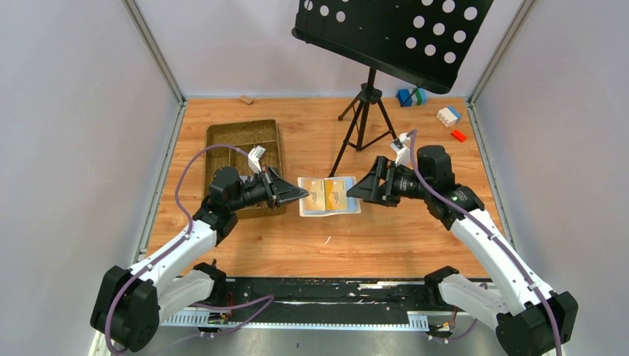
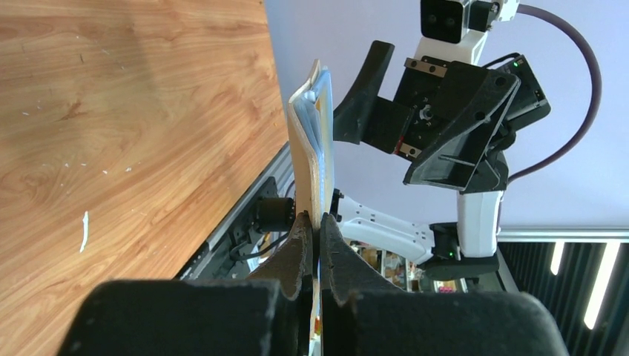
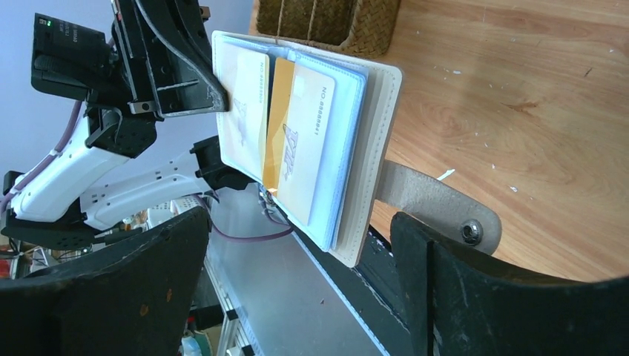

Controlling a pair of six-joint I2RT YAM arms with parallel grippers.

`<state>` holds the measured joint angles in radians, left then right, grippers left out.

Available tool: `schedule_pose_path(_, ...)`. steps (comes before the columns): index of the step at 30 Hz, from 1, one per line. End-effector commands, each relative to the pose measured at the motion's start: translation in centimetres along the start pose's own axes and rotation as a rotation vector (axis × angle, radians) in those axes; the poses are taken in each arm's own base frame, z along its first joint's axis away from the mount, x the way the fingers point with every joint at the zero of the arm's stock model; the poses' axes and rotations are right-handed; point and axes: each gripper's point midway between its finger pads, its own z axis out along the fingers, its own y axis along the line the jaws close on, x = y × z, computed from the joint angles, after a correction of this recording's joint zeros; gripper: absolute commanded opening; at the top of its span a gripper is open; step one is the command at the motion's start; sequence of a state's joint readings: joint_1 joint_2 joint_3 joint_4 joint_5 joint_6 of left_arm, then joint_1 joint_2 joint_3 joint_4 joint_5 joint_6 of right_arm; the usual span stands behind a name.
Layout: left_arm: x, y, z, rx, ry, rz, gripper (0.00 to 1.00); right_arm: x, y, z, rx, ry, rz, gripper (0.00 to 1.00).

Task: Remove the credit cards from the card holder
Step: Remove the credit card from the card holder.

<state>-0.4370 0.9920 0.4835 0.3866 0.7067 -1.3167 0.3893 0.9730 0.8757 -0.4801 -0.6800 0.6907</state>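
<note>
The card holder (image 1: 328,196) lies spread open between my two grippers, cream outside and light blue inside. My left gripper (image 1: 300,194) is shut on its left edge, and the left wrist view shows the holder (image 2: 311,148) edge-on between the pinched jaws (image 2: 315,226). The credit cards sit in its sleeves: two pale cream cards (image 3: 248,104) (image 3: 308,141) side by side, one with an orange-yellow band. The closure tab (image 3: 438,211) sticks out over the wood. My right gripper (image 1: 356,191) stands open at the holder's right edge, its fingers (image 3: 300,222) straddling that end without touching.
A woven brown tray (image 1: 242,148) stands behind the left arm. A black music stand on a tripod (image 1: 365,111) rises just behind the holder. Toy blocks (image 1: 449,115) and a red brick (image 1: 458,136) lie at the back right. A metal rail (image 1: 311,293) runs along the near edge.
</note>
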Motion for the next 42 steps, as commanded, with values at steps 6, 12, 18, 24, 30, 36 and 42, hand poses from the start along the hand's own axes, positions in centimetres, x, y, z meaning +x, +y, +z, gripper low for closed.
schedule_pose_path(6,-0.7,-2.9,0.2,0.081,-0.004,0.041,0.00,-0.8,-2.2,-0.9,0.134,-0.073,0.004,0.93)
schedule_pose_path(12,-0.8,-3.4,0.2,0.100,-0.006,0.040,0.00,-0.2,-3.4,-0.9,0.119,-0.097,0.059,0.94)
schedule_pose_path(18,-1.1,-3.8,0.4,0.118,-0.013,0.033,0.00,-0.2,-0.9,-0.1,-0.058,-0.084,0.077,0.92)
schedule_pose_path(24,-1.3,-4.0,0.7,0.140,-0.012,0.022,0.00,-0.8,0.8,0.2,-0.141,-0.069,0.075,0.87)
schedule_pose_path(30,-1.4,-4.5,0.7,0.165,-0.010,0.011,0.00,-1.5,1.6,1.0,-0.163,-0.054,0.084,0.74)
schedule_pose_path(36,-1.3,-4.4,0.7,0.163,-0.006,0.012,0.00,-1.6,2.6,1.7,-0.189,-0.029,0.077,0.52)
schedule_pose_path(42,-1.2,-4.2,0.7,0.158,-0.005,0.010,0.00,-1.6,2.9,1.9,-0.206,-0.018,0.099,0.21)
